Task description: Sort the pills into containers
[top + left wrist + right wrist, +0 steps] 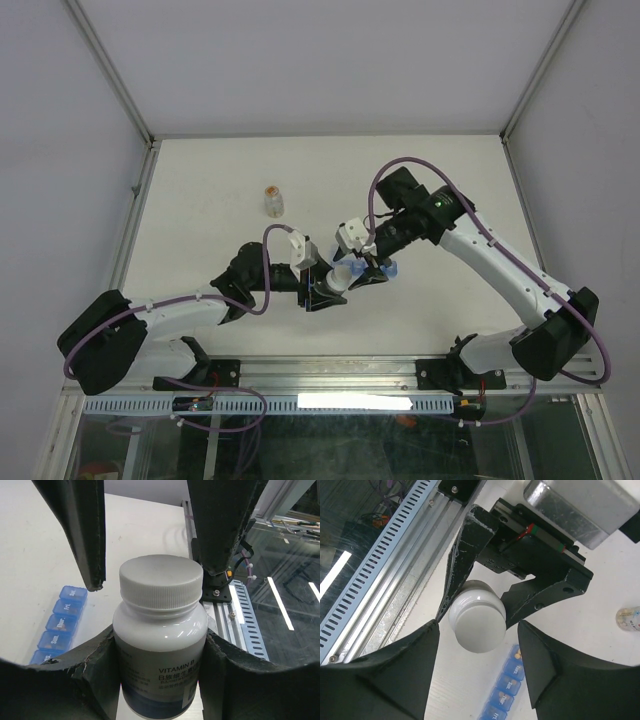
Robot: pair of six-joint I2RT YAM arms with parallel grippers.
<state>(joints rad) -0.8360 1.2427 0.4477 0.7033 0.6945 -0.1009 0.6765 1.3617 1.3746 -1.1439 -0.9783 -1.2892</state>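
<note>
The containers point(57, 627), a blue strip of lidded, day-marked compartments, lie flat on the counter point(200, 200). The strip's long axis runs roughly left to right beneath both arms, and it is partly hidden. Beside it, the left gripper point(157, 652) pinches a white bottle point(160, 630) by its body. The right gripper point(478, 626) stands spread either side of the cap point(477, 622), with a gap showing.

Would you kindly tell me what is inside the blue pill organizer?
In the blue pill organizer, a small tan pill shows through the end compartment's lid. What the other compartments hold cannot be seen: their labelled lids cover them.
</note>
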